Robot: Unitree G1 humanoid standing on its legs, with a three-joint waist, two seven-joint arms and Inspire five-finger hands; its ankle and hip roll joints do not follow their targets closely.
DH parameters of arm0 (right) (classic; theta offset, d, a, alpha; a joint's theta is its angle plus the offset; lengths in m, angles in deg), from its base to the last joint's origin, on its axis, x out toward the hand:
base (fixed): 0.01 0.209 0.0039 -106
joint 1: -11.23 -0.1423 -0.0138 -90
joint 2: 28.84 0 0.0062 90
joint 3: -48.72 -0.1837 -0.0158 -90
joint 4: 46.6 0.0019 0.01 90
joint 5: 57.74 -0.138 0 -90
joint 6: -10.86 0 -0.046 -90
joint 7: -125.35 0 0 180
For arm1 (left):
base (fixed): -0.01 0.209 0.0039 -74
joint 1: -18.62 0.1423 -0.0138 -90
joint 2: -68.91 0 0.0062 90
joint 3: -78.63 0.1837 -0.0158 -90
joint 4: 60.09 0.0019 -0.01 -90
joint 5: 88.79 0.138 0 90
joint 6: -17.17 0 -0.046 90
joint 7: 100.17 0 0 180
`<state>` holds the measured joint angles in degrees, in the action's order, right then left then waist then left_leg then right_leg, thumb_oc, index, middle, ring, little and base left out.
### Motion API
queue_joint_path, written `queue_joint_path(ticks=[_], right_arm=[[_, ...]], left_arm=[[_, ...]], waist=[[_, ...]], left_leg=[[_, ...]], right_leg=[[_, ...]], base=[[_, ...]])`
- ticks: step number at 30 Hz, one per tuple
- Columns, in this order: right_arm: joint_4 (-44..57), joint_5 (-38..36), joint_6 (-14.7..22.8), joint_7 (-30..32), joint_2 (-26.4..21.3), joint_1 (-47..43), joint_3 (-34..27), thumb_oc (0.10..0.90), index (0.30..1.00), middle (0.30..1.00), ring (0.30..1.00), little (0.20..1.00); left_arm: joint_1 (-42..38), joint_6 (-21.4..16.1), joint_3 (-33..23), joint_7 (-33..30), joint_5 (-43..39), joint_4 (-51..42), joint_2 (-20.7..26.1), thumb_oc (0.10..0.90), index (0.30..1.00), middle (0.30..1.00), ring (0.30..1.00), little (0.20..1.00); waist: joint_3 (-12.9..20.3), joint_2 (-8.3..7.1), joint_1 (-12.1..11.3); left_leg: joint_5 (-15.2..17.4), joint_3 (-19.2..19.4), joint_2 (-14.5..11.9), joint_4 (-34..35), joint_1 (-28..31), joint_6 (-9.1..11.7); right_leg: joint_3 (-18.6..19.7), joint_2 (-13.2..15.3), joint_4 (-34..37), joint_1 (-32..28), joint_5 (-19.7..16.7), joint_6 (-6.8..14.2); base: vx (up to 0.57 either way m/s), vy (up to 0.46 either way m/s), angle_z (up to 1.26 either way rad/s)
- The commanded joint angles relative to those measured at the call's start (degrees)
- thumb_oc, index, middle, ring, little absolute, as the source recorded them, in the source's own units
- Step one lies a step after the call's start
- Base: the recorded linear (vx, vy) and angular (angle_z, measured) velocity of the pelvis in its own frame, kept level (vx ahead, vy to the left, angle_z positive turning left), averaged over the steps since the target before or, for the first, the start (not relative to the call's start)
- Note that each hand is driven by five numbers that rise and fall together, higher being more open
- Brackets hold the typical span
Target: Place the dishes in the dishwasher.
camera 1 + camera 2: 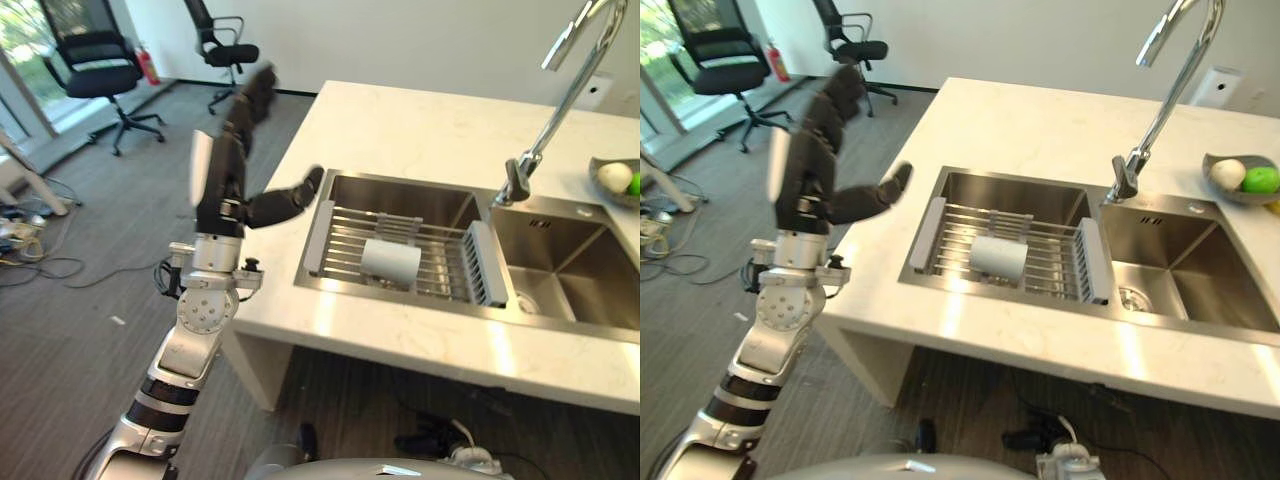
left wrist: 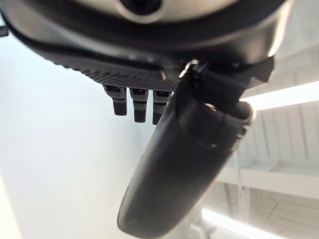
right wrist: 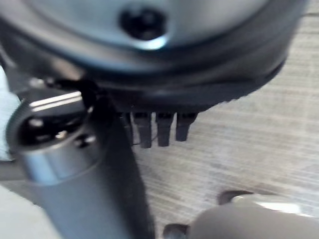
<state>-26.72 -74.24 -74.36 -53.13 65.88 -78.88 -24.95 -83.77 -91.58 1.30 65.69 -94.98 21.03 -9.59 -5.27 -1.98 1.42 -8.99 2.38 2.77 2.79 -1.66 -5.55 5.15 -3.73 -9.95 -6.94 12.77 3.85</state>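
- Hovering off the tabletop's [image 1: 400, 130] near-left edge, the left hand [image 1: 232, 170] is raised upright, fingers straight and apart, thumb jutting toward the sink [image 1: 400, 195]; it holds nothing.
- The right hand [image 3: 149, 127] points down at the floor in its wrist view, fingers straight, empty.
- The task's thing, a white cup [image 1: 390, 262], lies on its side on the wire rack [image 1: 395, 250] across the sink's left basin, at about 4 o'clock from the left hand and well apart from it.
- The cup's long axis runs roughly 9 to 3 o'clock, along the rack's length.
- It looks plain, smooth and cylindrical; I cannot tell which end is open.
- The left hand seems the nearer one for the reach.
- A faucet [image 1: 560, 90] and a fruit bowl [image 1: 615, 180] stand at about 2 o'clock of the cup.
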Motion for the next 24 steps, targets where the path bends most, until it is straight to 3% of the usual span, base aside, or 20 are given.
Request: queue_joint_path(ticks=[1,5,6,7,8,9,10,11,12,13,14,15,16,17,18,19,21,23,24], right_arm=[[1.92,0.59,2.17,0.38,-1.22,-1.52,-1.58,0.8,0.9,0.9,0.9,0.9],[2.52,0.83,2.03,0.1,-1.29,-0.59,-2.16,0.8,0.9,0.9,0.9,0.9],[3.15,1.24,1.73,-0.12,-1.35,-0.67,-2.03,0.8,0.9,0.9,0.9,0.9],[3.3,2.09,1.66,0.16,-1.22,-1.19,-1.82,0.8,0.9,0.9,0.9,0.9],[3.3,2.09,1.66,0.16,-1.22,-1.19,-1.82,0.8,0.9,0.9,0.9,0.9],[3.18,2.59,1.57,0.27,-1.09,-1.71,-1.77,0.8,0.9,0.9,0.9,0.9],[3.18,2.59,1.57,0.27,-1.09,-1.71,-1.77,0.8,0.9,0.9,0.9,0.9],[2.91,3.48,1.4,0.74,-0.96,-2.3,-1.99,0.8,0.9,0.9,0.9,0.9],[2.91,3.48,1.4,0.74,-0.96,-2.3,-1.99,0.8,0.9,0.9,0.9,0.9],[2.39,4.34,1.24,0.57,-1.06,-2.82,-2.15,0.8,0.9,0.9,0.9,0.9],[2.39,4.34,1.24,0.57,-1.06,-2.82,-2.15,0.8,0.9,0.9,0.9,0.9],[2.33,5.21,1.08,-0.24,-1.13,-3.5,-1.86,0.8,0.9,0.9,0.9,0.9],[2.33,5.21,1.08,-0.24,-1.13,-3.5,-1.86,0.8,0.9,0.9,0.9,0.9],[2.53,6.28,1.0,-0.77,-1.13,-3.34,-0.72,0.8,0.9,0.9,0.9,0.9],[2.54,6.3,0.99,-0.77,-1.16,-3.35,-0.66,0.8,0.9,0.9,0.9,0.9],[2.41,7.29,0.62,-0.88,-1.82,-4.71,0.34,0.8,0.9,0.9,0.9,0.9],[1.97,7.32,0.58,-0.74,-3.26,-5.37,0.79,0.8,0.9,0.9,0.9,0.9],[1.94,7.31,0.6,-0.76,-3.34,-5.43,0.72,0.8,0.9,0.9,0.9,0.9],[1.45,6.67,0.37,-0.4,-4.53,-5.47,-0.18,0.8,0.9,0.9,0.9,0.9]], left_arm=[[-4.76,-3.11,-1.79,4.62,-1.47,-3.01,0.24,0.8,0.9,0.9,0.9,0.9],[-5.26,-2.56,0.36,7.11,-1.24,-3.34,1.62,0.8,0.9,0.9,0.9,0.9],[-5.91,-2.4,0.98,8.02,-1.45,-2.89,2.6,0.8,0.9,0.9,0.9,0.9],[-6.5,-2.08,0.81,8.5,-1.57,-3.39,4.35,0.8,0.9,0.9,0.9,0.9],[-6.5,-2.08,0.81,8.5,-1.57,-3.39,4.35,0.8,0.9,0.9,0.9,0.9],[-6.73,-1.87,0.43,8.3,-0.91,-3.77,5.27,0.8,0.9,0.9,0.9,0.9],[-6.73,-1.87,0.43,8.3,-0.91,-3.77,5.27,0.8,0.9,0.9,0.9,0.9],[-6.08,-1.69,-0.69,8.27,-0.78,-3.79,6.34,0.8,0.9,0.9,0.9,0.9],[-6.08,-1.69,-0.69,8.27,-0.78,-3.79,6.34,0.8,0.9,0.9,0.9,0.9],[-4.44,-1.72,-1.96,8.16,-0.56,-4.38,6.76,0.8,0.9,0.9,0.9,0.9],[-4.44,-1.72,-1.96,8.16,-0.56,-4.38,6.76,0.8,0.9,0.9,0.9,0.9],[-2.22,-2.12,-4.24,8.65,-1.12,-5.5,8.6,0.8,0.9,0.9,0.9,0.9],[-2.22,-2.12,-4.24,8.65,-1.12,-5.5,8.6,0.8,0.9,0.9,0.9,0.9],[-0.61,-2.08,-6.0,8.4,-1.88,-6.21,8.42,0.8,0.9,0.9,0.9,0.9],[-0.5,-2.03,-6.11,8.41,-1.87,-6.32,8.4,0.8,0.9,0.9,0.9,0.9],[1.01,-1.78,-7.58,8.94,-3.05,-6.31,8.27,0.8,0.9,0.9,0.9,0.9],[0.77,-1.53,-7.05,9.2,-4.37,-5.15,7.63,0.8,0.9,0.9,0.9,0.9],[0.6,-1.57,-6.97,9.17,-4.36,-5.04,7.55,0.8,0.9,0.9,0.9,0.9],[-0.83,-0.45,-6.41,8.29,-1.43,-3.9,7.08,0.8,0.9,0.9,0.9,0.9]], waist=[[2.3,-1.41,0.15],[2.73,-1.35,1.04],[2.1,-1.5,1.7],[1.01,-0.91,0.36],[1.01,-0.91,0.36],[0.77,-0.43,-0.79],[0.77,-0.43,-0.79],[0.61,0.11,-2.37],[0.61,0.11,-2.37],[1.35,0.18,-3.96],[1.35,0.18,-3.96],[2.77,-0.18,-6.11],[2.77,-0.18,-6.11],[2.62,-0.79,-8.18],[2.54,-0.76,-7.96],[2.46,-0.16,-9.27],[1.05,1.19,-9.54],[1.04,1.3,-9.41],[-0.41,2.27,-8.66]], left_leg=[[12.41,-0.48,1.16,-4.2,7.15,7.77],[11.42,-0.84,0.81,-1.81,7.64,7.64],[10.92,-0.64,0.32,-2.19,6.95,7.69],[11.2,1.03,-1.72,-4.02,4.83,7.56],[11.2,1.03,-1.72,-4.02,4.83,7.56],[11.74,2.32,-2.9,-4.93,3.85,7.55],[11.74,2.32,-2.9,-4.93,3.85,7.55],[11.4,4.41,-4.23,-5.85,2.86,7.51],[11.4,4.41,-4.23,-5.85,2.86,7.51],[10.61,6.21,-4.62,-6.31,1.84,7.31],[10.61,6.21,-4.62,-6.31,1.84,7.31],[9.69,7.26,-4.93,-6.66,0.05,7.19],[9.69,7.26,-4.93,-6.66,0.05,7.19],[8.43,7.83,-5.37,-8.81,-2.38,8.6],[8.44,7.66,-5.38,-8.92,-2.36,8.68],[6.44,8.14,-6.92,-8.95,-3.88,10.27],[0.3,7.66,-8.53,-7.95,-6.24,13.45],[0.09,7.41,-8.6,-7.86,-6.35,13.59],[-0.95,5.97,-9.11,-8.09,-8.12,15.15]], right_leg=[[-0.06,2.79,13.69,2.94,-17.26,1.8],[1.22,2.37,13.8,4.23,-17.63,2.28],[3.0,2.04,12.65,6.43,-18.73,3.28],[0.13,3.11,8.78,7.61,-15.99,3.65],[0.13,3.11,8.78,7.61,-15.99,3.65],[-4.29,4.77,6.43,7.35,-13.66,3.64],[-4.29,4.77,6.43,7.35,-13.66,3.64],[-9.95,8.01,1.9,5.06,-11.21,4.02],[-9.95,8.01,1.9,5.06,-11.21,4.02],[-12.13,10.15,-1.65,2.93,-11.67,4.98],[-12.13,10.15,-1.65,2.93,-11.67,4.98],[-10.4,11.17,-4.94,-0.36,-12.88,5.9],[-10.4,11.17,-4.94,-0.36,-12.88,5.9],[-11.33,12.42,1.59,-3.55,-9.8,5.41],[-11.53,12.37,1.83,-3.83,-9.86,5.36],[-12.87,11.86,7.29,-5.32,-7.1,4.8],[-12.88,9.54,12.85,-6.81,-6.77,3.22],[-13.08,9.36,13.15,-6.91,-6.99,3.09],[-13.87,8.65,14.95,-6.61,-6.92,3.06]], base=[[0.03,0.068,-0.02],[-0.03,0.015,-0.04],[-0.28,-0.156,-0.16],[-0.28,-0.156,-0.16],[-0.23,-0.149,-0.42],[-0.06,-0.033,-0.33],[-0.22,-0.089,-1.36],[-0.16,-0.056,-1.03],[-0.26,-0.097,-1.29],[-0.11,-0.041,-0.26],[-0.28,-0.231,-0.49],[-0.17,-0.191,-0.23],[-0.35,-0.408,-0.7],[-0.18,-0.222,-0.71],[-0.32,-0.382,-0.78],[-0.21,-0.258,-0.18],[-0.23,-0.251,0.52],[-0.16,-0.105,0.21],[-0.36,-0.189,0.29]])
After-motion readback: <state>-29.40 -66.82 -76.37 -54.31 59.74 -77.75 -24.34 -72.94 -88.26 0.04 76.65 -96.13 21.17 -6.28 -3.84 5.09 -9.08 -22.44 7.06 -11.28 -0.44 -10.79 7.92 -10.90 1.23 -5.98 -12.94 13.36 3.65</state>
